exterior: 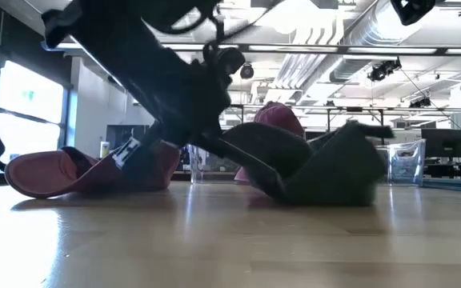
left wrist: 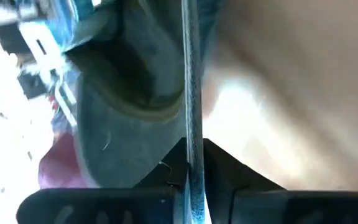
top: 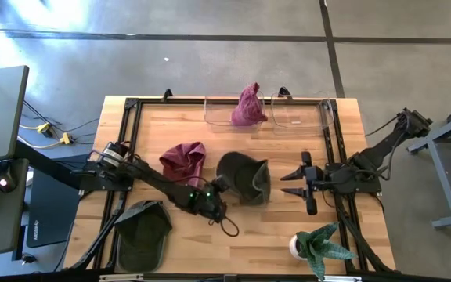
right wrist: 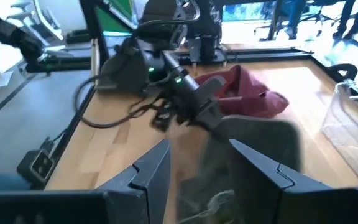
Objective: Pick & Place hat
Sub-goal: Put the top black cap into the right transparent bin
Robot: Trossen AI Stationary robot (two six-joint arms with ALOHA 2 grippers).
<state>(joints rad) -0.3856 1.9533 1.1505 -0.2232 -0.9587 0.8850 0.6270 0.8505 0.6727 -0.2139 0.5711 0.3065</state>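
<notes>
A dark grey hat [top: 243, 177] lies at the table's middle, its left edge held up off the wood [exterior: 326, 180]. My left gripper [top: 219, 190] reaches in from the left and is shut on its left edge. My right gripper [top: 294, 182] hovers open just to the hat's right, fingers apart [right wrist: 197, 171], touching nothing. A maroon hat [top: 183, 160] lies left of the grey one. A dark green cap [top: 142, 232] rests near the front left corner. My left gripper pinches a thin edge of the grey hat [left wrist: 191, 134] between its two fingers [left wrist: 229, 171]; the edge shows end-on between them. The fingers come from the table's left, slanting down. The hat sits low, its far part on the table [exterior: 334, 196].
Two clear bins stand at the far edge; the left one [top: 229, 111] holds a pink hat [top: 248, 106], the right one [top: 302, 113] shows nothing inside. A potted plant [top: 319, 246] stands at the front right. Black rails [top: 128, 133] frame the tabletop.
</notes>
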